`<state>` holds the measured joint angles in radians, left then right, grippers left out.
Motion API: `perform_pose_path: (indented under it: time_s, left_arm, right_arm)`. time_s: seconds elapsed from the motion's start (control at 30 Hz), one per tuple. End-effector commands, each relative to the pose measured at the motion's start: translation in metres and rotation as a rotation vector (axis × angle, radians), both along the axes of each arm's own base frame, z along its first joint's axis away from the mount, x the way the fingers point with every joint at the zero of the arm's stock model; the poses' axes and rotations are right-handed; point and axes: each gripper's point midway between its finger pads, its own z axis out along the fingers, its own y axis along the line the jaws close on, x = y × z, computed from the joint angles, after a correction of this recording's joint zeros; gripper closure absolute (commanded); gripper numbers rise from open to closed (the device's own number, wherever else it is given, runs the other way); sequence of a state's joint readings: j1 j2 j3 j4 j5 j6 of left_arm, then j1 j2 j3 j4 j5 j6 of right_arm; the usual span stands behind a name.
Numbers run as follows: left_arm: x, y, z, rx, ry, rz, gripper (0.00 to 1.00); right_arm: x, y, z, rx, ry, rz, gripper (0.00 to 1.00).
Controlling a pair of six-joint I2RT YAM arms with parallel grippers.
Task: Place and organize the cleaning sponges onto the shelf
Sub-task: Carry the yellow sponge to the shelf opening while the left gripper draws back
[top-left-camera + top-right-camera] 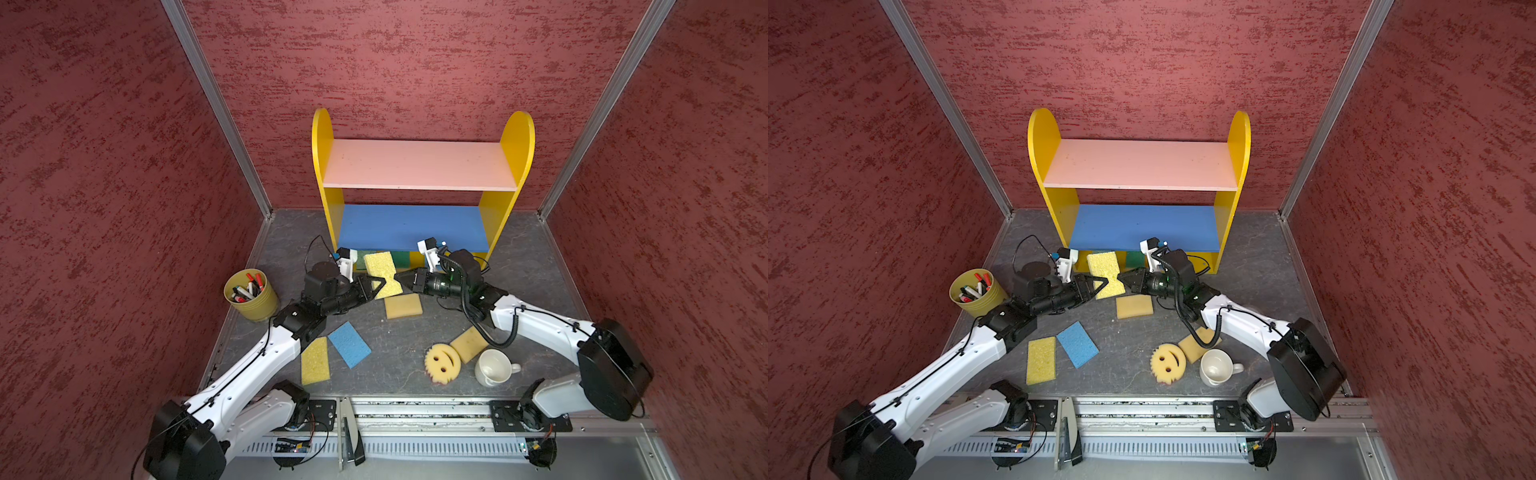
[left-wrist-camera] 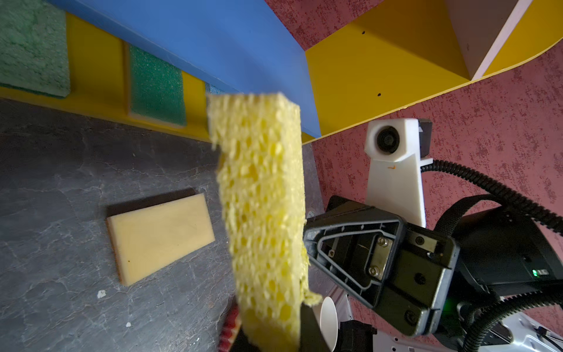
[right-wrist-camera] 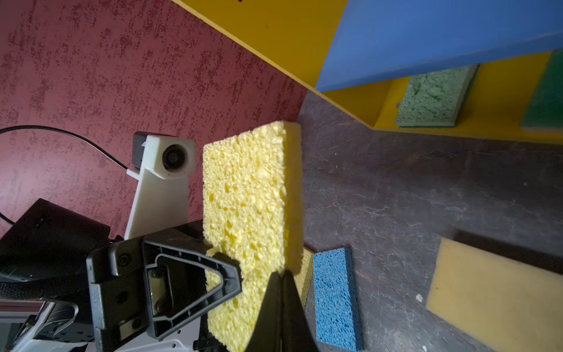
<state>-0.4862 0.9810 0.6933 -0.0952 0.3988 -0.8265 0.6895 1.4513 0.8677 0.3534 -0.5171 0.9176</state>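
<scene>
Now, the left gripper (image 1: 383, 285) is clamped on one long edge of the held sponge (image 1: 379, 266), a yellow one, and the right gripper (image 1: 400, 277) is clamped on the opposite edge; in both top views it is pinched to a waist between them. It hangs off the floor (image 1: 395, 374).

Taking the back wall as twelve o'clock in the top views, the left gripper reaches in from eight o'clock and the right from four. The shelf (image 1: 322, 166) stands at twelve, just beyond the held sponge. On its yellow base lie a pale green sponge (image 2: 33, 45) and a dark green sponge (image 2: 157, 85), side by side but apart; the pink and blue boards are bare.

A tan sponge (image 1: 403, 306) lies flat at five o'clock, near. At seven, farther out, a blue sponge (image 1: 350, 344) and a flat yellow sponge (image 1: 316, 360) lie close together. Far out at five are a smiley sponge (image 1: 442, 362), a second tan sponge (image 1: 469, 344) just beside it, and a mug (image 1: 494, 368); a marker cup (image 1: 251, 295) stands at nine.
</scene>
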Motion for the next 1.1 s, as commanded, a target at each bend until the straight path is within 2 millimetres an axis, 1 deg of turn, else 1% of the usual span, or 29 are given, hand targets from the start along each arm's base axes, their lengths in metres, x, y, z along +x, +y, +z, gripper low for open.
perform_pose_path:
  time_s: [0.0,0.07,0.1,0.13,0.23,0.27,0.37,0.43,0.5,0.63,0.77,0.9,1.0,1.07]
  left_arm:
    - [0.003,0.004,0.015,-0.004,-0.042,0.019,0.87]
    - [0.004,0.006,0.017,-0.005,-0.046,0.021,0.87]
    - [0.004,0.008,0.018,-0.007,-0.048,0.024,0.87]
    - [0.004,0.009,0.019,-0.008,-0.050,0.026,0.87]
    - [0.007,0.015,0.021,-0.031,-0.053,0.042,0.87]
    - [0.008,0.017,0.023,-0.045,-0.052,0.046,0.87]
    - [0.011,0.022,0.026,-0.074,-0.048,0.053,0.87]
    - [0.011,0.025,0.027,-0.080,-0.052,0.062,0.87]
    - [0.011,0.028,0.027,-0.081,-0.053,0.068,0.87]
    - [0.011,0.030,0.024,-0.083,-0.045,0.069,0.87]
    - [0.011,0.031,0.022,-0.087,-0.039,0.065,0.87]
    - [0.012,0.032,0.020,-0.084,-0.037,0.068,0.87]
    - [0.012,0.034,0.016,-0.082,-0.021,0.063,0.87]
    - [0.013,0.036,0.012,-0.079,-0.014,0.068,0.86]
  right_arm:
    - [-0.007,0.006,0.021,0.082,-0.044,0.038,0.74]
    - [-0.009,0.007,0.022,0.093,-0.039,0.046,0.58]
    - [-0.010,0.007,0.022,0.103,-0.033,0.049,0.53]
    - [-0.012,0.008,0.022,0.109,-0.029,0.055,0.50]
    - [-0.019,0.013,0.023,0.108,-0.035,0.075,0.48]
    - [-0.018,0.017,0.012,0.095,-0.015,0.078,0.48]
    - [-0.023,0.025,0.006,0.113,0.011,0.105,0.48]
    - [-0.026,0.028,0.003,0.129,0.027,0.124,0.49]
    - [-0.026,0.030,0.001,0.148,0.036,0.127,0.52]
    - [-0.025,0.031,0.004,0.171,0.038,0.134,0.58]
    - [-0.022,0.034,0.008,0.182,0.040,0.132,0.67]
    - [-0.022,0.037,0.012,0.199,0.035,0.144,0.69]
    - [-0.021,0.037,0.013,0.220,0.041,0.141,0.78]
    - [-0.021,0.038,0.015,0.229,0.039,0.145,0.86]
